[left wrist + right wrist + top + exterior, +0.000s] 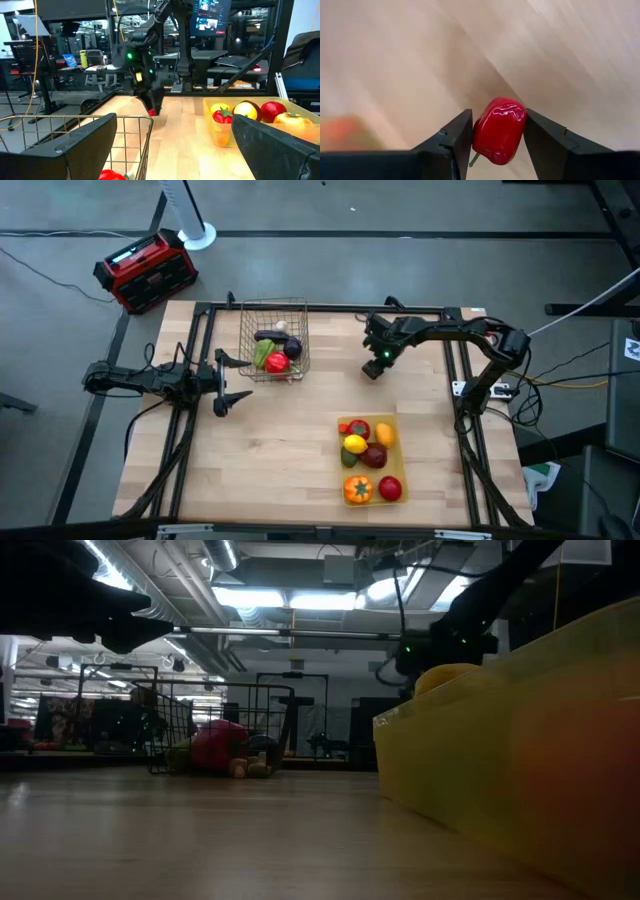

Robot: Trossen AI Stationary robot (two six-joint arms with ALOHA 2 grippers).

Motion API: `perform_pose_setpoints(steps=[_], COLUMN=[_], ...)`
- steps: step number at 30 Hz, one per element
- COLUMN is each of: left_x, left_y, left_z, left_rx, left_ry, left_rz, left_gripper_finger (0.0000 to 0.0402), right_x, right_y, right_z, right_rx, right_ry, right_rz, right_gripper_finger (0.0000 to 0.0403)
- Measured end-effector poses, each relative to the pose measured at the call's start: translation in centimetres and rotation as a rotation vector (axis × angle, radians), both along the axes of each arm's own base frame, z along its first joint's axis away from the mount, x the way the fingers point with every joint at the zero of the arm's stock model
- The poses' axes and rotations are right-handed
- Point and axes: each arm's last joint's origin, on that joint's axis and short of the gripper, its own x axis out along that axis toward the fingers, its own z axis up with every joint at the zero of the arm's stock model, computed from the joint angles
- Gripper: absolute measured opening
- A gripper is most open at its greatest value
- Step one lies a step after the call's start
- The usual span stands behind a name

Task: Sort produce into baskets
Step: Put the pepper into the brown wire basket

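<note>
My right gripper (498, 131) is shut on a small glossy red pepper (500, 127) above the bare wood, between the wire-mesh basket (276, 340) and the yellow tray (393, 480). It also shows in the high view (373, 366) and the left wrist view (150, 104). The basket holds red, green and purple produce. The tray holds several red, yellow and orange pieces. My left gripper (236, 378) is open and empty at the basket's left side, its fingers level. My right gripper pinches the red pepper by its two opposite sides (479, 131) between its two fingers. The fingers come from above, pointing down. The pepper is lifted clear of the table, and its green stem (474, 160) points back toward the wrist.
A red-and-black box (146, 270) stands on the floor beyond the table's far left corner. Bare wood lies between basket and tray and along the table's near left. In the low view the tray's wall (520, 750) fills the right side.
</note>
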Motion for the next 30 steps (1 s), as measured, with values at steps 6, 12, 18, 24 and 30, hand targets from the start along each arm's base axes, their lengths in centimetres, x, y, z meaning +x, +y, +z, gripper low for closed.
perform_pose_setpoints(steps=[6, 12, 18, 24, 30], left_x=[0.0, 0.0, 0.0, 0.0, 0.0], left_y=[0.0, 0.0, 0.0, 0.0, 0.0], left_z=[0.0, 0.0, 0.0, 0.0, 0.0], left_rx=[0.0, 0.0, 0.0, 0.0, 0.0], left_ry=[0.0, 0.0, 0.0, 0.0, 0.0], left_rz=[0.0, 0.0, 0.0, 0.0, 0.0], left_gripper_finger=[0.0392, 0.0392, 0.0392, 0.0392, 0.0392], right_x=[2.7, 5.4, 8.0, 10.0, 11.1], right_y=[-1.2, -2.3, -1.0, 1.7, 3.8], right_z=[3.0, 6.2, 8.9, 10.6, 10.5], right_rx=[0.004, -0.099, -0.245, -0.437, -0.552], right_ry=[-0.26, -0.518, -0.802, -0.957, -0.97], right_rz=[0.011, -0.026, 0.032, 0.023, 0.016], right_gripper_finger=[0.0167, 0.0167, 0.0167, 0.0167, 0.0167])
